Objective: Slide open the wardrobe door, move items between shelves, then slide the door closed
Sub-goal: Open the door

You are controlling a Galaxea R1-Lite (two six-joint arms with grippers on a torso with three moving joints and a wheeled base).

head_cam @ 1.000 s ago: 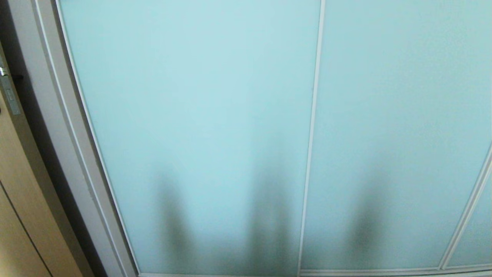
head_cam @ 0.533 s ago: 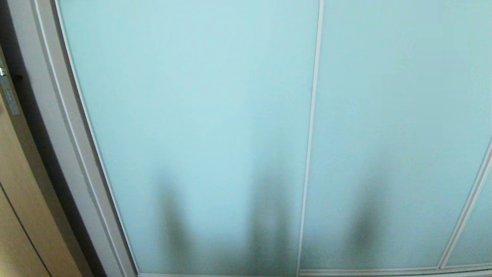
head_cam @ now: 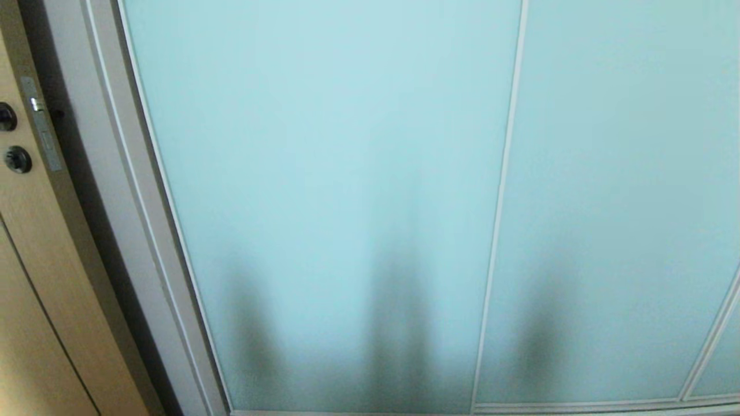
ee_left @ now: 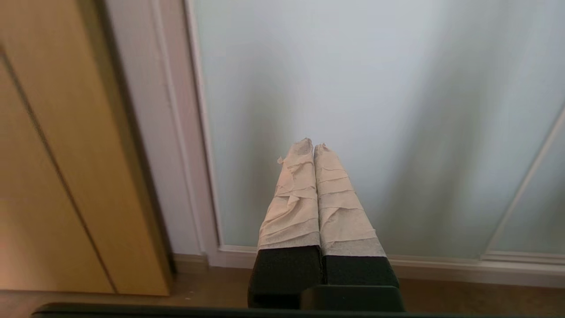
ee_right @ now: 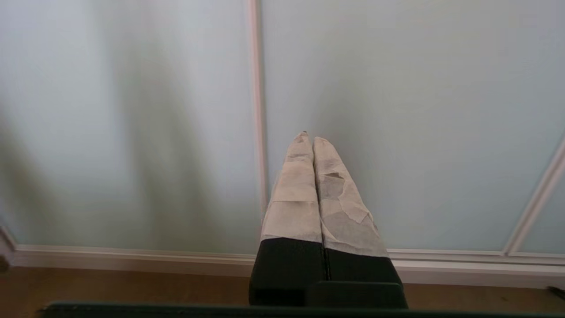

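Note:
The sliding wardrobe door (head_cam: 324, 173) is a pale aqua frosted-glass panel with thin silver-white frame strips, and it fills the head view, closed. It also shows in the left wrist view (ee_left: 353, 97) and the right wrist view (ee_right: 397, 97). My left gripper (ee_left: 313, 143) is shut and empty, its tape-wrapped fingertips (ee_left: 302, 152) pointing at the glass near the door's left frame. My right gripper (ee_right: 309, 138) is shut and empty too, facing the glass beside a vertical frame strip (ee_right: 256, 110). Neither arm shows in the head view. The items and the shelves are hidden behind the door.
A light wooden door (head_cam: 29, 242) with dark round fittings (head_cam: 17, 159) stands at the left, beyond the grey-white wardrobe frame (head_cam: 104, 173). Wooden floor (ee_right: 132, 287) runs below the door's bottom rail (ee_right: 132, 258). Dark shadow streaks fall on the lower glass.
The whole head view has shifted rightward, so the camera has turned or moved left; more of the wooden door and its fittings shows now. The door itself stays closed.

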